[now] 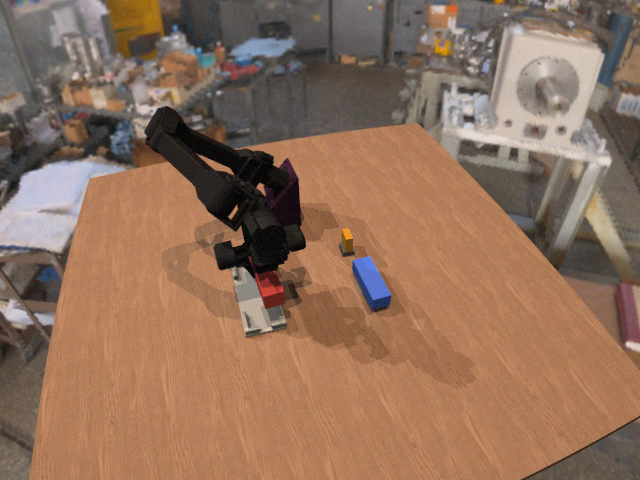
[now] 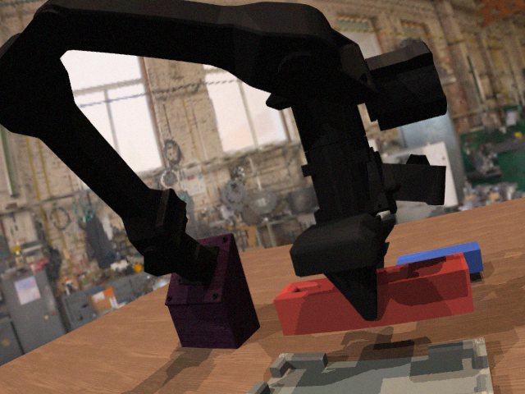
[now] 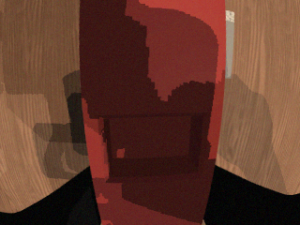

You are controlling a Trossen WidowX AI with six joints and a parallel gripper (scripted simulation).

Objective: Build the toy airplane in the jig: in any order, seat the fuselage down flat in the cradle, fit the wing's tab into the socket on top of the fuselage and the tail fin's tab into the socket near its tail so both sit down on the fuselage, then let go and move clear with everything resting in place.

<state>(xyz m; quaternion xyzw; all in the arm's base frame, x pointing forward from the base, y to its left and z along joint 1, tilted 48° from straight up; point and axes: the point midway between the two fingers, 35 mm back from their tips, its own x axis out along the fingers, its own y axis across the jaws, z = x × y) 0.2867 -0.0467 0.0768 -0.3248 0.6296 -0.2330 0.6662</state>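
My gripper (image 2: pixel 360 296) is shut on the red fuselage (image 2: pixel 377 292) and holds it in the air, a little above the grey jig cradle (image 2: pixel 381 368). In the top view the fuselage (image 1: pixel 269 289) hangs over the right part of the jig (image 1: pixel 256 304). In the wrist view the red fuselage (image 3: pixel 153 112) fills the middle, with its top socket in shadow, and a sliver of the jig (image 3: pixel 231 44) shows at the right. The blue wing (image 1: pixel 371 282) lies flat on the table to the right. The small orange tail fin (image 1: pixel 346 240) stands behind it.
The arm's purple base block (image 1: pixel 284 193) stands behind the jig; it also shows in the exterior view (image 2: pixel 212 292). The arm reaches over the jig from the back. The table's edges are far from the parts.
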